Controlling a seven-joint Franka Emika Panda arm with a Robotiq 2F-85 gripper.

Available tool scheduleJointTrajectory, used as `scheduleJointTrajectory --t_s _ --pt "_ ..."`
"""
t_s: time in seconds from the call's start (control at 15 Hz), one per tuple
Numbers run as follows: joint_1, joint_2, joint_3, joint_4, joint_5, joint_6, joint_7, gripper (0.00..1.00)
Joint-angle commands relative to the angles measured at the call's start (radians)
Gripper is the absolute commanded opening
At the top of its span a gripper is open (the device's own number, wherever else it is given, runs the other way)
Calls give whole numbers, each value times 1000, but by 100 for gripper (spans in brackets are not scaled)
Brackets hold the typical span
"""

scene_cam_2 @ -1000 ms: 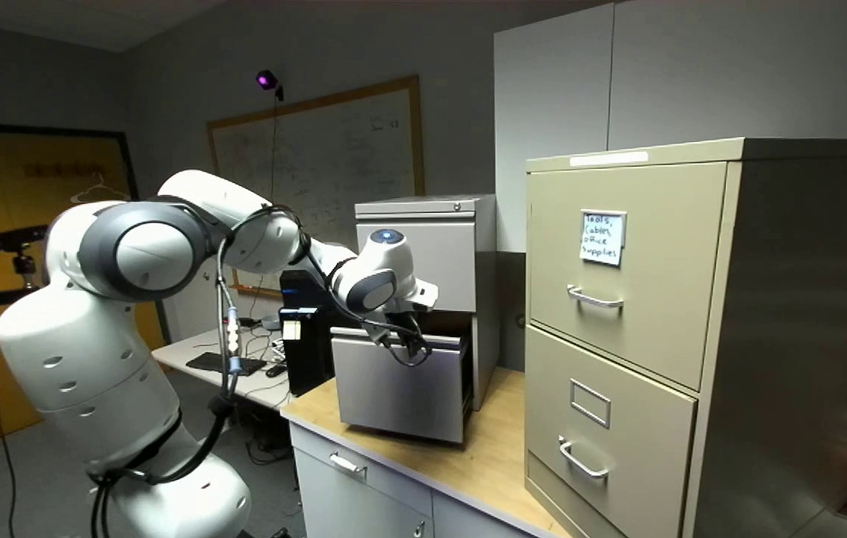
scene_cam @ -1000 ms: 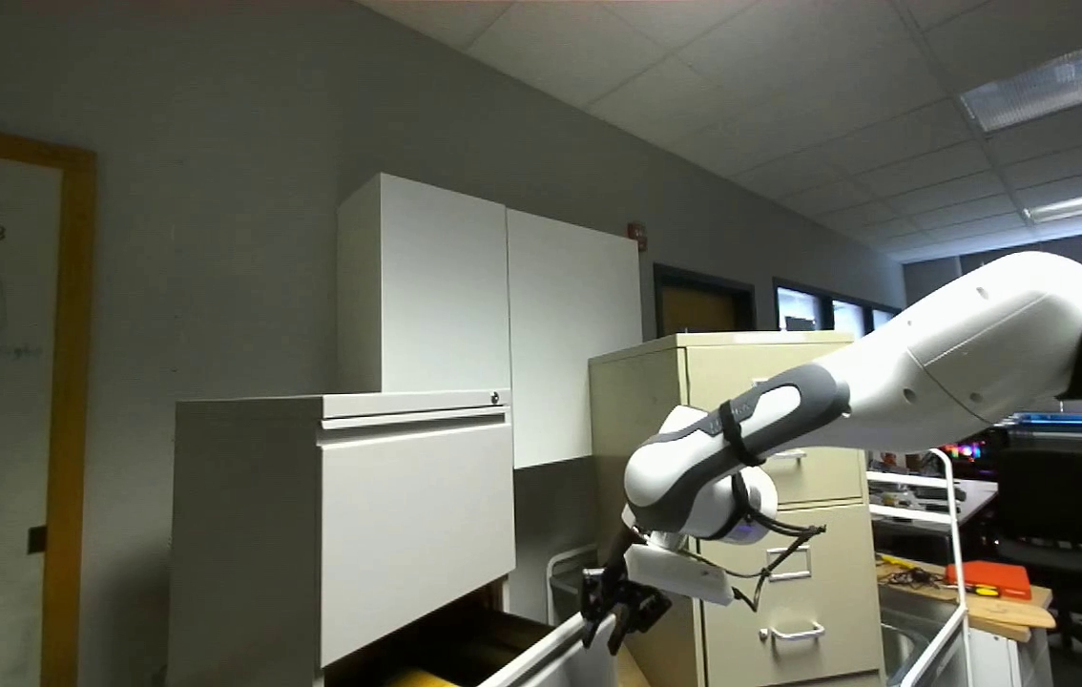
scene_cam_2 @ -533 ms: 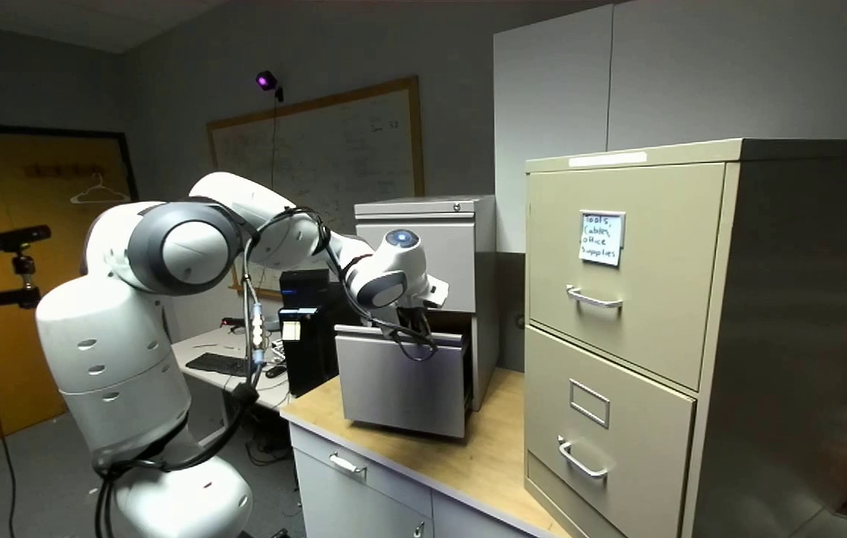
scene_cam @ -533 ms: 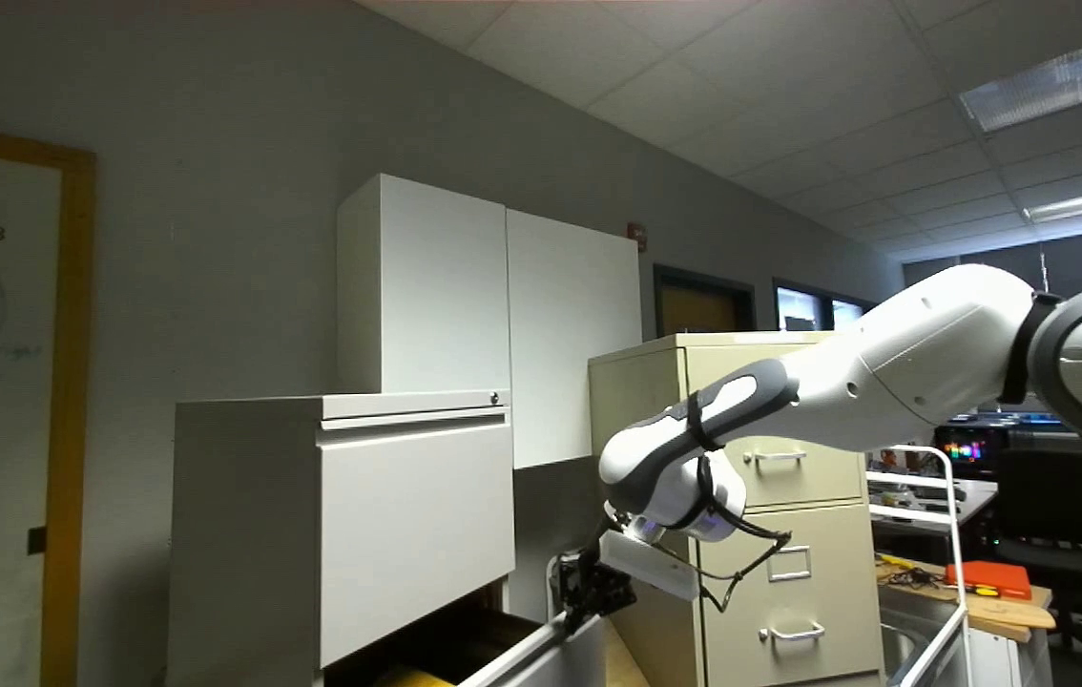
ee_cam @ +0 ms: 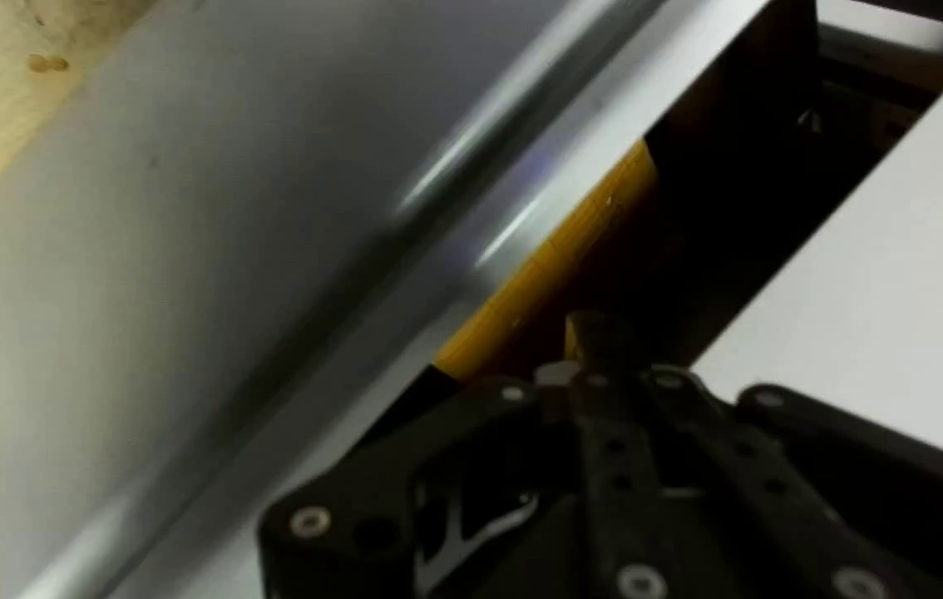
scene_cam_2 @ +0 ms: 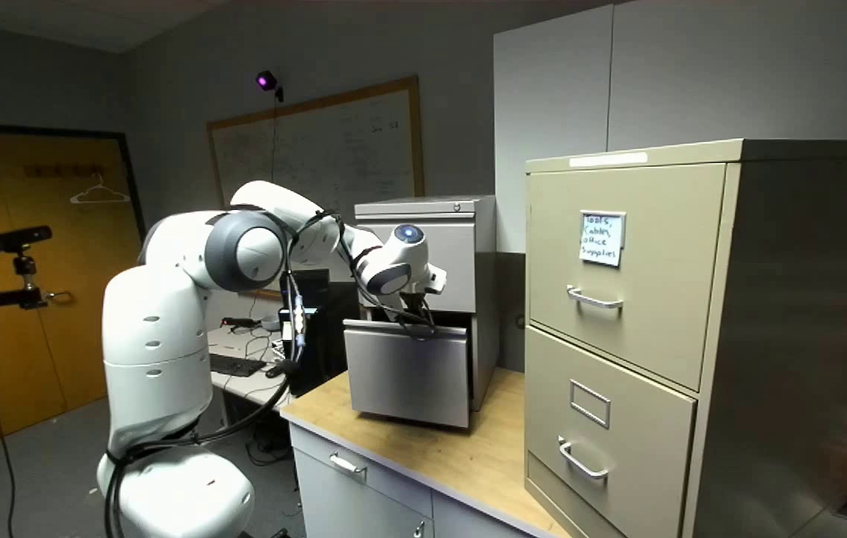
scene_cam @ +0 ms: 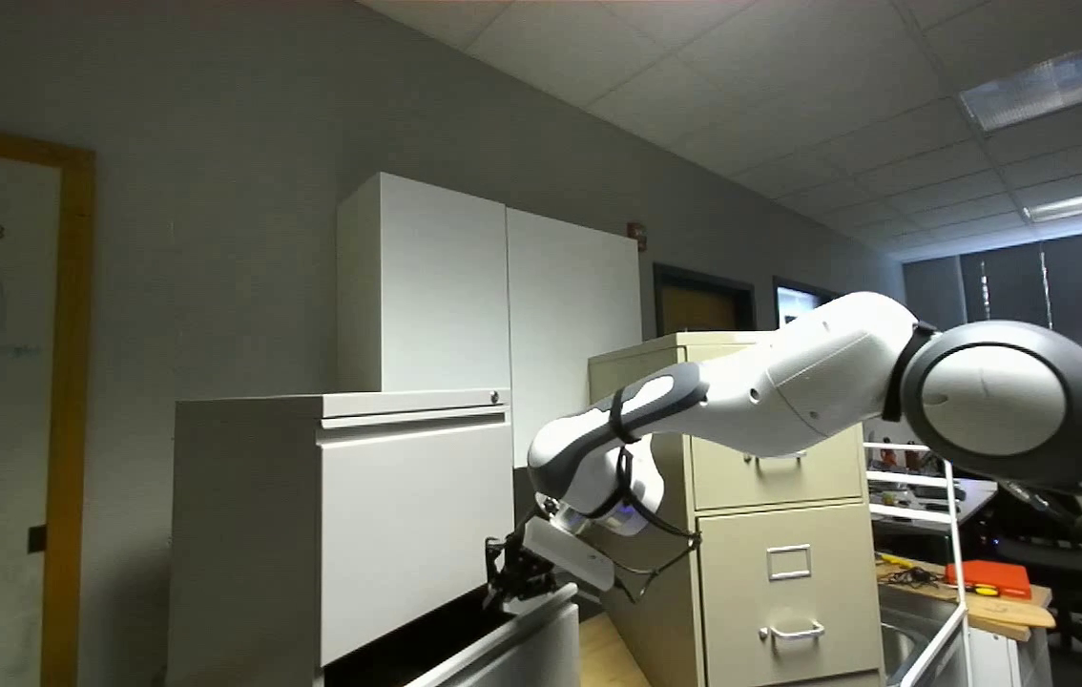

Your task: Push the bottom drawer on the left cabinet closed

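Observation:
The bottom drawer stands partly open in both exterior views (scene_cam: 541,654) (scene_cam_2: 408,377), its plain front out from the left cabinet (scene_cam: 245,525) (scene_cam_2: 485,299). Its front and top lip run diagonally across the wrist view (ee_cam: 189,208). My gripper (scene_cam: 495,601) is at the drawer's top edge, pointing down, by the gap under the upper drawer front. In the wrist view my gripper (ee_cam: 617,341) looks shut with nothing seen between its fingers. Its tips lie on the inner side of the lip, over the dark opening. Whether they touch the drawer is hidden.
A yellow item (ee_cam: 555,258) lies inside the drawer. The cabinet stands on a wooden counter (scene_cam_2: 502,463). A beige filing cabinet (scene_cam: 780,601) stands beside it, and a white two-door cabinet (scene_cam: 570,363) hangs behind. A black computer (scene_cam_2: 311,299) is on the cabinet's far side.
The arm has moved toward the cabinet, and the bottom drawer has slid inward with it, so its opening is smaller. The gripper stays at the drawer's top edge.

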Motion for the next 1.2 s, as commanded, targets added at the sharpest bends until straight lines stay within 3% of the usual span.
scheduleJointTrajectory --t_s 0.0,0.27,0.53,0.8,1.13 --pt "-13 148 36 194 3 -29 -14 2" --pt "-19 174 47 283 -52 -45 13 1" --pt "-19 101 46 292 -110 -44 18 1" --pt "-42 -11 30 210 -105 -43 16 0" --pt "-95 -128 -17 21 -66 -56 0 1"
